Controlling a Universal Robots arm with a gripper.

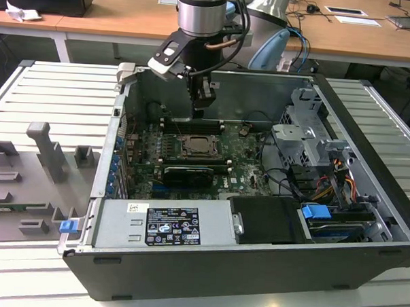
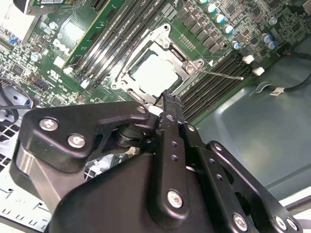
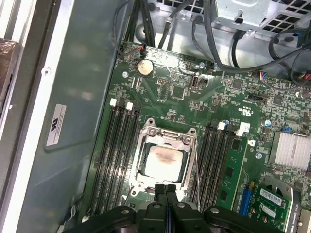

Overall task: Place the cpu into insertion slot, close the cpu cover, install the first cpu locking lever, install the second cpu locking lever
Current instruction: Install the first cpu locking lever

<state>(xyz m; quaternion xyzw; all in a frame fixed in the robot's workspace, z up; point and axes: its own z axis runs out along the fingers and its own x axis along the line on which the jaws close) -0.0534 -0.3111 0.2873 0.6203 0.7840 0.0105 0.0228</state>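
The cpu (image 3: 163, 162) lies flat in the insertion slot (image 1: 198, 148) on the green motherboard (image 3: 194, 104), its pale face showing through the cut-out. The silvery cpu cover (image 3: 167, 137) lies down around it. In the second wrist view the cpu (image 2: 153, 73) and cover (image 2: 186, 63) sit just beyond the fingertips, and a thin metal lever (image 2: 221, 74) juts out from one corner of the socket. My gripper (image 3: 166, 187) hangs above the socket's edge, shut with nothing between its fingers; it also appears in the exterior view (image 1: 204, 102) and the second wrist view (image 2: 169, 97).
Long black memory slots (image 3: 116, 145) flank the socket on both sides. The case's metal wall (image 3: 73, 97) stands close behind them. A grey power supply (image 1: 164, 223), a drive cage (image 1: 308, 131) and loose cables (image 1: 285, 181) fill the case. Grey fixtures (image 1: 48, 153) stand on the exterior view's left.
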